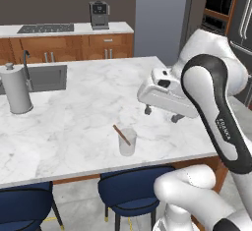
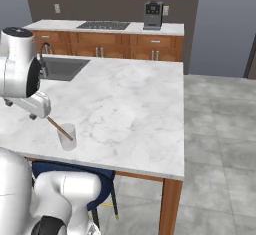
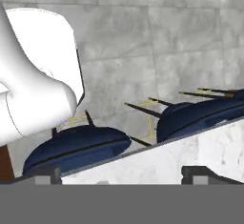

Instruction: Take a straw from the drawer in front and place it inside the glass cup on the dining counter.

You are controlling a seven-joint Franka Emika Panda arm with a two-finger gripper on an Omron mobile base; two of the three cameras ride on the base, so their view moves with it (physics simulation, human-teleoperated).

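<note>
The glass cup [image 1: 127, 142] [image 2: 67, 137] stands on the dining counter [image 1: 88, 102] [image 2: 130, 104] near its front edge. The reddish-brown straw [image 1: 121, 134] [image 2: 58, 127] leans inside it, its top end sticking out over the rim. My gripper [image 1: 161, 114] [image 2: 21, 110] hovers above the counter, just up and to the right of the cup in the left base view. It is open and holds nothing. In the hand view the gripper [image 3: 123, 174] points past the counter's edge, its dark fingertips [image 3: 47, 173] set wide apart. The drawer is out of view.
A white paper-towel roll [image 1: 17, 90] stands by the sink [image 1: 47, 77] [image 2: 60, 68] at the island's far left. Navy stools [image 1: 133, 190] [image 3: 78, 144] sit tucked under the front edge. A coffee machine [image 1: 99, 14] is on the back wall counter.
</note>
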